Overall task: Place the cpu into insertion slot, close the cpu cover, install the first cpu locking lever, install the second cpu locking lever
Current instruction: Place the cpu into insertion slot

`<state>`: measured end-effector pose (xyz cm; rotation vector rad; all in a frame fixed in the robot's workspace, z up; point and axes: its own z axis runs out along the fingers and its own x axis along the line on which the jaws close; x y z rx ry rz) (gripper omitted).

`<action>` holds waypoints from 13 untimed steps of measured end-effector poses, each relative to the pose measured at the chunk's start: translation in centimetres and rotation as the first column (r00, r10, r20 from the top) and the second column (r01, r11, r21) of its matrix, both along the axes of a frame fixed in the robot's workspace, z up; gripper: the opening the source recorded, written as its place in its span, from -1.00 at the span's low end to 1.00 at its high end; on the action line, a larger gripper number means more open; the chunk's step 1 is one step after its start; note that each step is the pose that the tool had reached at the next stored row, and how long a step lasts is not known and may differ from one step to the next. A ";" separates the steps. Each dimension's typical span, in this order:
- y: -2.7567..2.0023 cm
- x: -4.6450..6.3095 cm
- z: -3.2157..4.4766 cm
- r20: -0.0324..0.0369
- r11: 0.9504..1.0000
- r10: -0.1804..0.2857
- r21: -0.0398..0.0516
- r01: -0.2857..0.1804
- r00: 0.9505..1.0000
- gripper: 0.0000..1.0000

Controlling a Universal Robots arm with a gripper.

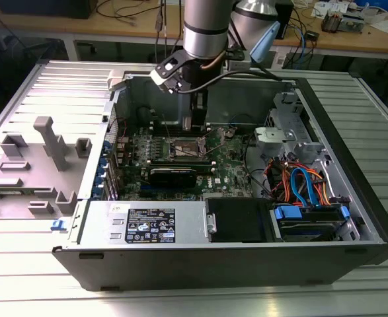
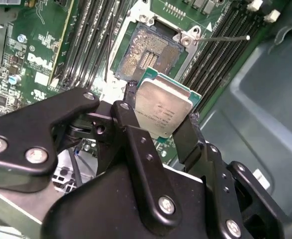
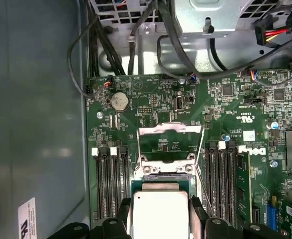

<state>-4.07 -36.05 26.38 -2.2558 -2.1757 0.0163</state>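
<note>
In both wrist views my gripper (image 2: 160,118) (image 3: 160,205) is shut on the cpu (image 2: 161,110) (image 3: 159,215), a small square chip with a dull silver top, gripped by two opposite edges. It hangs a little above the insertion slot (image 2: 146,50) (image 3: 166,171), whose contact field lies bare. The chip sits off to one side of the slot and tilted to it. The cpu cover (image 3: 170,130) stands swung open beyond the slot. A thin wire lever (image 2: 225,37) sticks out beside the slot. In the exterior view the gripper (image 1: 192,127) hovers over the slot (image 1: 188,148) inside the open case.
Long black memory slots (image 3: 108,181) (image 3: 224,174) flank the socket on both sides. Black cables (image 3: 136,35) and a metal drive cage (image 1: 283,125) lie beyond the board. The case wall (image 3: 36,124) runs close along one side. A grey plastic shroud (image 1: 48,142) rests on the table beside the case.
</note>
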 end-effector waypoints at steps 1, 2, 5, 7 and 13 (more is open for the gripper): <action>0.00 -0.1 -0.13 0.002 1.000 0.000 0.000 0.000 1.000 0.09; 0.00 -0.3 -0.22 0.005 1.000 0.000 0.000 0.000 1.000 0.09; 0.00 -0.8 -0.43 0.015 1.000 0.001 0.000 -0.001 1.000 0.09; 0.00 -1.0 -0.54 0.022 1.000 0.003 0.000 -0.003 1.000 0.09; 0.00 -1.5 -1.15 0.038 1.000 0.024 0.000 -0.024 0.999 0.09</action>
